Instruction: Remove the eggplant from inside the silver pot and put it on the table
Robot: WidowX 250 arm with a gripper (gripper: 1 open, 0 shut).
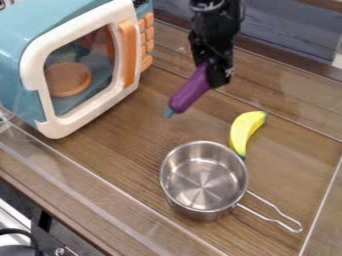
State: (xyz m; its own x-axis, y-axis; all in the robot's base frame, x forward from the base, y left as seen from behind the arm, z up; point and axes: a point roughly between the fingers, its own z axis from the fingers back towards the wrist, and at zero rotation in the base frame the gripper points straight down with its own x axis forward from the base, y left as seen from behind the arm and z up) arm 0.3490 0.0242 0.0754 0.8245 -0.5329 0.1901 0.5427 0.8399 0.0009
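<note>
My gripper (211, 72) comes down from the top of the camera view and is shut on the upper end of the purple eggplant (190, 92). The eggplant hangs tilted, its teal stem end pointing down-left, close above the table (120, 150); whether it touches the wood I cannot tell. The silver pot (205, 181) stands empty at the front, its wire handle reaching out to the lower right. The eggplant is outside the pot, behind it and a little to the left.
A teal and cream toy microwave (74, 65) with an orange door handle fills the left side. A yellow banana (246, 131) lies right of the eggplant, just behind the pot. A clear raised edge runs along the table's front.
</note>
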